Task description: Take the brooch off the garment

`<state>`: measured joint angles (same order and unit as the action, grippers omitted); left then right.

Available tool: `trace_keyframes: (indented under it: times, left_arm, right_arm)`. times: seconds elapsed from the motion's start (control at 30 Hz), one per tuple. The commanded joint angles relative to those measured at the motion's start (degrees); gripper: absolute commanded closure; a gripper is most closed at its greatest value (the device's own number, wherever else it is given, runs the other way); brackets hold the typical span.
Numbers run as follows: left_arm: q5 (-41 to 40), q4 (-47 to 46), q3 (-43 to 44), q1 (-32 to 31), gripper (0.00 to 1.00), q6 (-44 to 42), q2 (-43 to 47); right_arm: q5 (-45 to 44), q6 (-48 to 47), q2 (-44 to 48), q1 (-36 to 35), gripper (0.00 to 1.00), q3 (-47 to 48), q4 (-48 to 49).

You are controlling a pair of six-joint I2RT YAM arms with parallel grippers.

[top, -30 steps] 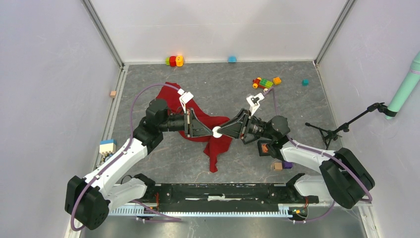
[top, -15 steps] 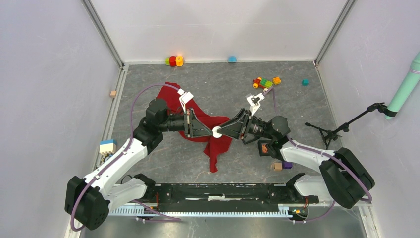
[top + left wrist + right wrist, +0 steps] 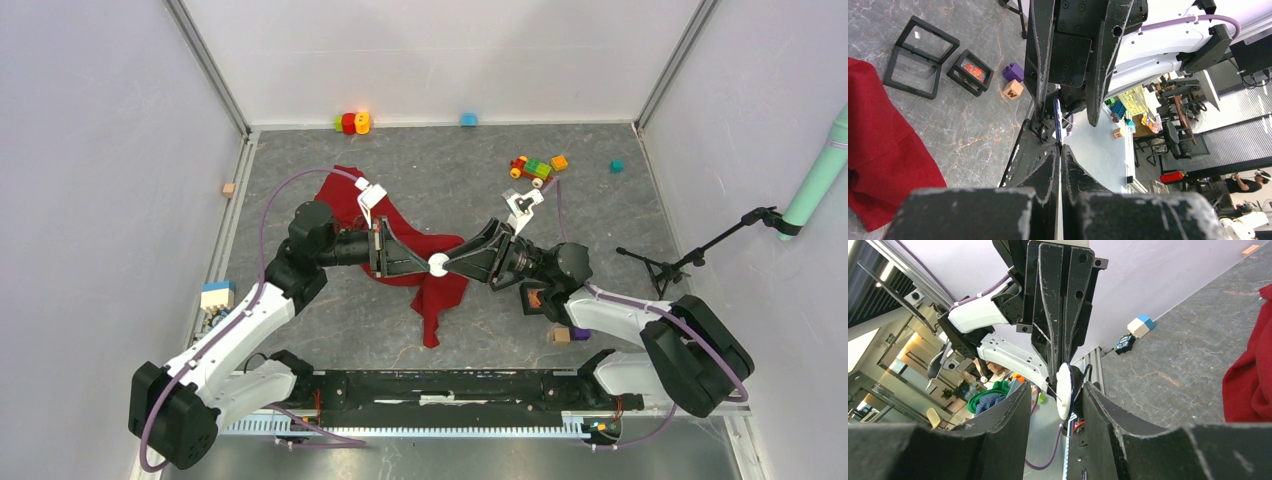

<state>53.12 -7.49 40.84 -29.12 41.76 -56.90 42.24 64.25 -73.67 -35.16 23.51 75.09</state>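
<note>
The brooch [image 3: 437, 265] is a small white disc with a dark rim, held in the air over the garment [image 3: 432, 290], a deep-red cloth lying crumpled on the grey table. My left gripper [image 3: 428, 265] is shut on the brooch's edge [image 3: 1058, 119]. From the right, my right gripper [image 3: 447, 264] faces it tip to tip. In the right wrist view the brooch [image 3: 1064, 390] stands edge-on between my right gripper's [image 3: 1055, 388] open fingers, with a gap on the left side. The garment [image 3: 1250, 370] lies apart from the brooch, at the right of that view.
Toy bricks [image 3: 535, 167], a red-yellow toy [image 3: 351, 122], a blue piece [image 3: 468, 119] and a teal cube [image 3: 617, 166] lie at the back. Black frames [image 3: 928, 55] and lettered cubes [image 3: 1012, 90] sit by the right arm. A small stand [image 3: 690, 258] is at the right, a box [image 3: 216, 295] at the left.
My right gripper's fingers have spread wider around the brooch and the right wrist has shifted slightly to the right. The left gripper still clamps the brooch in the same place.
</note>
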Motion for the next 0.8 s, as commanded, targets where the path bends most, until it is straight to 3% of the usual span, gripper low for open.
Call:
trace_keyframes:
  times: [0.0,0.77]
  left_arm:
    - [1.9,-2.8,-0.7,-0.2,0.98,1.9,1.5]
    - [2.0,-3.5,-0.7,-0.2,0.98,2.6,1.5]
  right_arm:
    - [0.7,1.4,-0.3,-0.2,0.54,-0.4,5.7]
    - [0.0,-4.7,0.6,-0.8,0.73,1.5,-4.6]
